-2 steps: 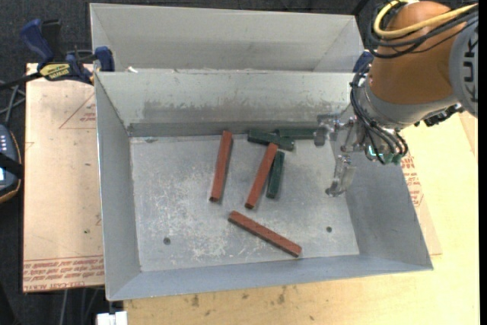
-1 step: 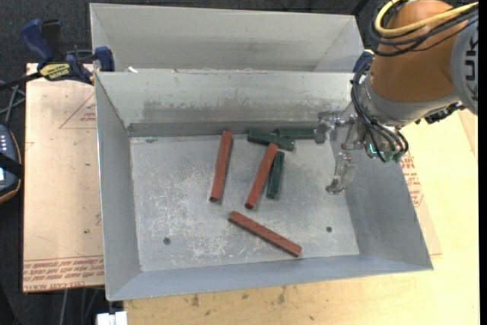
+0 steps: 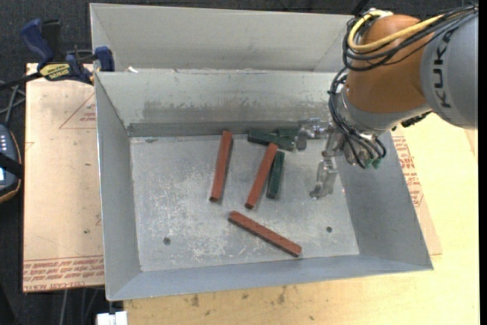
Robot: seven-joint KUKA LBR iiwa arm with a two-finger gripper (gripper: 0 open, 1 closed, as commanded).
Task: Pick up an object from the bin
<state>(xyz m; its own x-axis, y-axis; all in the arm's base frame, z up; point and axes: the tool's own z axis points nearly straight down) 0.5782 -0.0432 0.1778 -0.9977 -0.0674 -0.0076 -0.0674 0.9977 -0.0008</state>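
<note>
Since the arm [image 3: 456,80] comes in from 3 o'clock with its orange cover [image 3: 384,65] over the wrist, the pincer [image 3: 316,158] sits low over the floor of the bin [image 3: 114,164], at roughly 2 o'clock from the middle and not far off the back wall. Its fingers [image 3: 326,180] look spread wide, one poking toward 9 o'clock and the other toward 6 o'clock. Nothing is caught between them, so I'd call it released and carrying nothing. Closest thing to it is a dark green piece [image 3: 270,137] lying flat along the foot of the back wall, at about 12 to 1 o'clock on the floor. Its 3 o'clock end is right up against the finger that points sideways, though I honestly can't tell if they touch. Just toward 6 o'clock from that there's a second green piece [image 3: 275,176], lying lengthways right beside a slanted reddish-brown stick [image 3: 262,175]. Another reddish-brown stick [image 3: 221,166] lies near the centre, a little toward 9 o'clock of that pair and clear of them. A third stick [image 3: 264,233] lies on its own at about 6 o'clock, angled across the floor, well apart from the pincer.
</note>
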